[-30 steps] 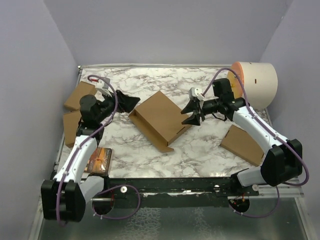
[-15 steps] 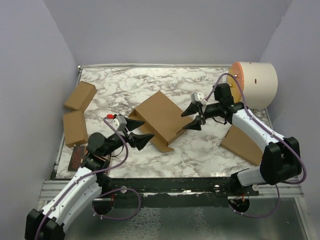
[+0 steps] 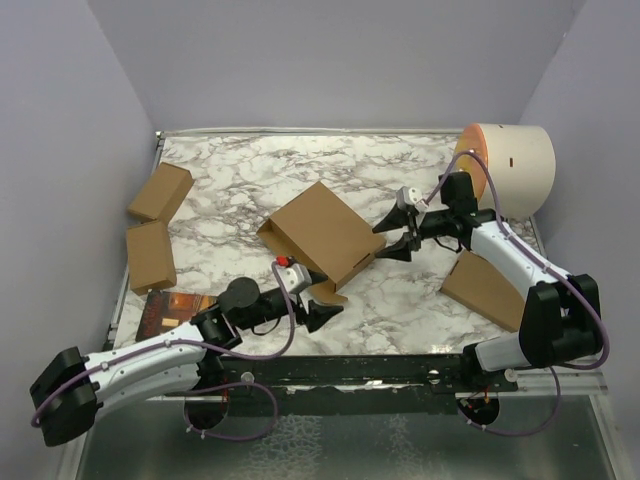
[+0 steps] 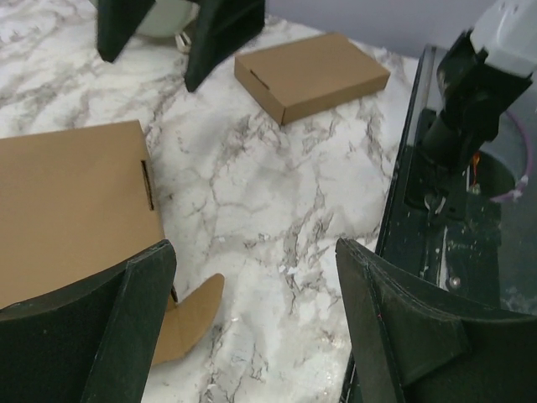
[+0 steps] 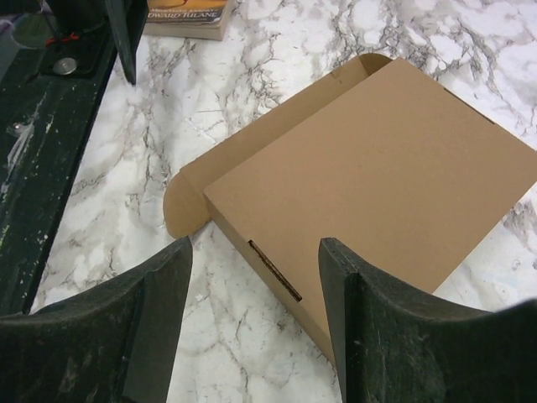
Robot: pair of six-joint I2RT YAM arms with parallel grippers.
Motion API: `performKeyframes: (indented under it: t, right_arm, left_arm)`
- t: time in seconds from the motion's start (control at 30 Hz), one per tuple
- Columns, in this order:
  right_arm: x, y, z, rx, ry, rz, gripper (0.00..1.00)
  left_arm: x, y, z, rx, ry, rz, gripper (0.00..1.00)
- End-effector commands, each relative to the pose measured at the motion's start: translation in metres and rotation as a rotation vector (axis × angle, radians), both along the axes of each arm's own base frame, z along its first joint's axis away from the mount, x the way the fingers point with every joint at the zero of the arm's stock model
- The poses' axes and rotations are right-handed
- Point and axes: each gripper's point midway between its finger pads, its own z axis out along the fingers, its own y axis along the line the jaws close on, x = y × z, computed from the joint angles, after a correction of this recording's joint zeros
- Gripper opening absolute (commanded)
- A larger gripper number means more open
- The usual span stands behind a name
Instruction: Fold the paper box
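The paper box (image 3: 322, 235) lies near the table's middle with a flap open along its front left side. A rounded tab (image 3: 335, 292) sticks out at its near corner. It also shows in the left wrist view (image 4: 67, 210) and the right wrist view (image 5: 377, 176). My left gripper (image 3: 325, 312) is open and empty, over the marble just in front of that tab (image 4: 189, 323). My right gripper (image 3: 397, 235) is open and empty, just off the box's right edge and facing its slotted side wall (image 5: 277, 273).
Two small brown boxes (image 3: 160, 190) (image 3: 150, 255) lie at the left edge, another (image 3: 485, 290) at the right front. A cream cylinder with an orange end (image 3: 510, 168) stands at the back right. A book (image 3: 175, 312) lies at the front left.
My left arm has swung from the back left down to the front, and its gripper now sits by the box's near corner. My right gripper has drawn back slightly to the right.
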Motion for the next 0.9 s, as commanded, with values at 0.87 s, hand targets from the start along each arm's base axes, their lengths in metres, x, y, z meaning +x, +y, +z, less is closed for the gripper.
performKeyframes:
  t: [0.87]
  right_arm:
    - [-0.006, 0.000, -0.011, 0.016, -0.057, 0.052, 0.62]
  left_arm:
    - [0.008, -0.006, -0.117, 0.417, -0.264, -0.009, 0.51]
